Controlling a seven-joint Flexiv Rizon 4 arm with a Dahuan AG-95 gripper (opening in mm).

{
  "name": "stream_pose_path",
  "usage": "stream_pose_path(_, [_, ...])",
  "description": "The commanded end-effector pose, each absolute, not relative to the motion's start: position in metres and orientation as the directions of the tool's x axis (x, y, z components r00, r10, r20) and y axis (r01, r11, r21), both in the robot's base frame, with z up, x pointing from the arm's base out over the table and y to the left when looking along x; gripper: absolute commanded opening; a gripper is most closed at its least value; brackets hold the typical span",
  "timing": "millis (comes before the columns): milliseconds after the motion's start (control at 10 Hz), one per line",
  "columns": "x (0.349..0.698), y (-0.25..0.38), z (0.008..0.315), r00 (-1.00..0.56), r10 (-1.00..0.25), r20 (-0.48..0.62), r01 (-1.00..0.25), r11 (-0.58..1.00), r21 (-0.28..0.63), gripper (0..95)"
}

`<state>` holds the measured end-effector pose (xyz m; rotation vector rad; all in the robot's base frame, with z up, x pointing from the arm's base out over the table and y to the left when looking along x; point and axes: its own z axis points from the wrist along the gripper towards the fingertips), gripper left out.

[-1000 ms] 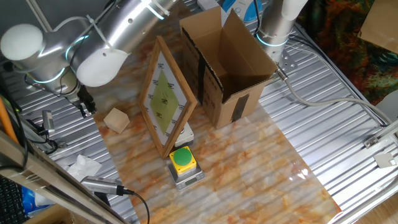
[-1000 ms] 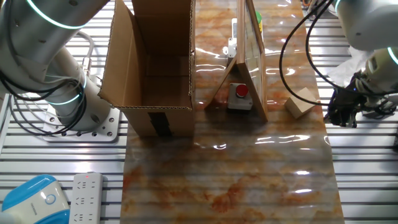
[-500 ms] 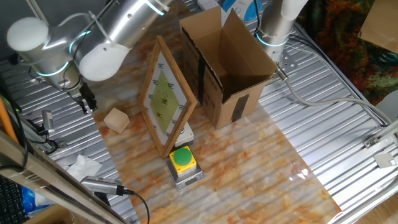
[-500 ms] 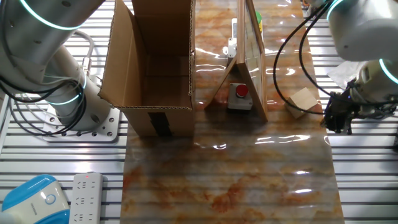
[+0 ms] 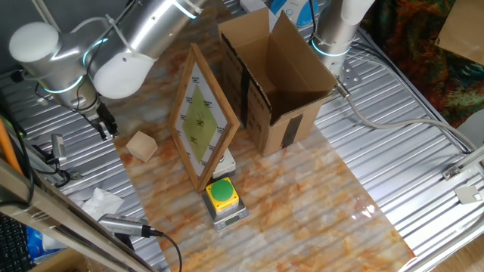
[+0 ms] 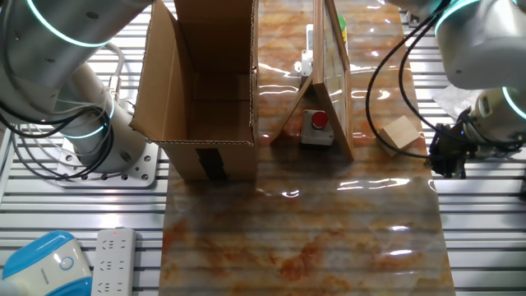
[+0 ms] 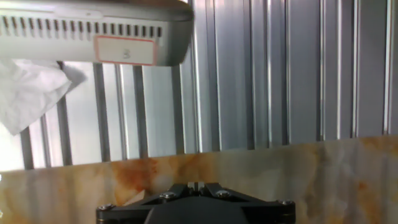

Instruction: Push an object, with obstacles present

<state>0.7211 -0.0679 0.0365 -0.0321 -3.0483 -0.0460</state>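
Gripper (image 5: 105, 126) sits low over the slatted metal table (image 5: 393, 113), just off the marbled mat's (image 6: 329, 238) edge, near the wooden cube (image 5: 141, 146) but apart from it. Fingers look pressed together in the hand view, though mostly cropped, so can't tell for sure. Cube rests on the mat beside the wooden-framed board (image 5: 200, 117). Push-button (image 5: 221, 193) at the board's foot; cardboard box (image 5: 272, 75) beyond.

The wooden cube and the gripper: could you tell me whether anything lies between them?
Nothing does. In one fixed view, only bare marbled mat and ribbed metal separate the gripper from the wooden cube.
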Motion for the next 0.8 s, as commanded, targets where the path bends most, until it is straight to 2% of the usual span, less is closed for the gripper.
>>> stream_pose_path(100, [0.7205, -0.0672, 0.0370, -0.994, 0.032, 0.102, 0.035, 0.999, 0.031, 0.0])
stream_pose_path(800, [0.7206, -0.0676, 0.0383, -0.993, 0.062, 0.099, 0.061, 0.998, -0.017, 0.0])
